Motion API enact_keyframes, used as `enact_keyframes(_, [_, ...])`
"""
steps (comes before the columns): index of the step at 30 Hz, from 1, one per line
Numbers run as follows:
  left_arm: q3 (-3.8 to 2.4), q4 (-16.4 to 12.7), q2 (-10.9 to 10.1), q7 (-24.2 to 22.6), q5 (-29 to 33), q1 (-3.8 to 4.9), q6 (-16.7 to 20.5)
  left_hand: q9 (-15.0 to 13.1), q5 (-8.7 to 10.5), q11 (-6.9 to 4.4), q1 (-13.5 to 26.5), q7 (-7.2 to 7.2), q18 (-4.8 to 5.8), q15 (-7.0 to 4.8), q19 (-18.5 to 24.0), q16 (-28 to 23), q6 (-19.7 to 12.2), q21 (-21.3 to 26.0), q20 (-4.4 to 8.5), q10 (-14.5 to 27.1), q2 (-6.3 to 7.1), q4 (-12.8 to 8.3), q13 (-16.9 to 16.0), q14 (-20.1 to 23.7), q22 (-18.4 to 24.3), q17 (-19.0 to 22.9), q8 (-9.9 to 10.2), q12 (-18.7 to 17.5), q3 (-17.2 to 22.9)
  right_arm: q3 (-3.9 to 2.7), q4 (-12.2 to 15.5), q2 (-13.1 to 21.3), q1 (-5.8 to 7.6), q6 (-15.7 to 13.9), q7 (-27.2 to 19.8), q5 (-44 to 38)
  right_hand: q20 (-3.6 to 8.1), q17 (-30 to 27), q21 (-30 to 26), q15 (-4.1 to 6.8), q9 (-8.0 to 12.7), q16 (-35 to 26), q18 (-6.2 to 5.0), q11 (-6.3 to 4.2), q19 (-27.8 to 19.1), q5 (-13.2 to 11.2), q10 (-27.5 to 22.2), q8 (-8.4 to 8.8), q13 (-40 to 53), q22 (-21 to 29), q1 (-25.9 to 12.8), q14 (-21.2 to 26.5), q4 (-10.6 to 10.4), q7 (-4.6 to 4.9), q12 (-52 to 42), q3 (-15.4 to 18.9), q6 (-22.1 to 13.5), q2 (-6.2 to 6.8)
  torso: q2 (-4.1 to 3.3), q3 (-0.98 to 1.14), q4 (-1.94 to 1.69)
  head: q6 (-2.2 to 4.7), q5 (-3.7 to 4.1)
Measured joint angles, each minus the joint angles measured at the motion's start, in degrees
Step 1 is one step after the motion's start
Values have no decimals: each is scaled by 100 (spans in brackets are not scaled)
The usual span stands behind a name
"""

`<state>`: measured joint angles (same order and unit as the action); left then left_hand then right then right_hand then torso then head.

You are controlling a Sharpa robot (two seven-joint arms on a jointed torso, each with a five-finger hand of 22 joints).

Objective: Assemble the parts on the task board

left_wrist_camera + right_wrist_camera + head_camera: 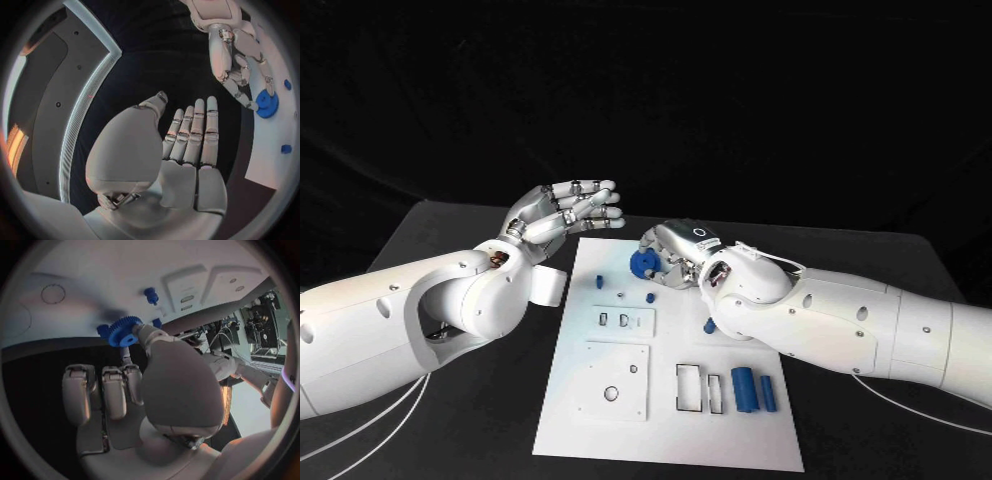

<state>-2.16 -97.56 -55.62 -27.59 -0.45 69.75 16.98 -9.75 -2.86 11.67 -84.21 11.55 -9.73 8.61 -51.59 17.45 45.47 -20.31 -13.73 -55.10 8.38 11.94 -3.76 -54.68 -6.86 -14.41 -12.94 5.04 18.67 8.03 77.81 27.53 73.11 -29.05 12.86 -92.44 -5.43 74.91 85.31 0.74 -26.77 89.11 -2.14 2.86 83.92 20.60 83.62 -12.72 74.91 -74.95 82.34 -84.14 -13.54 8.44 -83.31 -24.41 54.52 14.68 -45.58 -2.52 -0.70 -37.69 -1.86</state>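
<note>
The left hand (564,212) hangs above the worktop (473,240) just off the task board's (589,420) far left corner, fingers straight and together, holding nothing. The right hand (678,252) reaches over the board's far end, pinching a blue gear (646,263).

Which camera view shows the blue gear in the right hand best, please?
The right wrist view: the blue gear shows its teeth, pinched by the right hand. The head and left wrist views show it smaller, partly hidden by fingers.
</note>
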Motion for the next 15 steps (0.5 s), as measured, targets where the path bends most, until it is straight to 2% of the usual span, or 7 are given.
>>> enact_keyframes(15, [0, -5, 2, 0, 0, 1, -2, 0, 0, 0, 0, 0, 0, 0, 0, 0, 0, 0, 0, 0, 0, 0, 0, 0, 0, 1, 0, 0, 0, 0, -157, -101, -36, 38, 5, 0, 0, 0, 0, 0, -68, 0, 0, 0, 0, 17, 0, 34, -1, 1, -63, 0, 18, -22, 0, -61, 8, 57, -1, 3, 1, -23, -16])
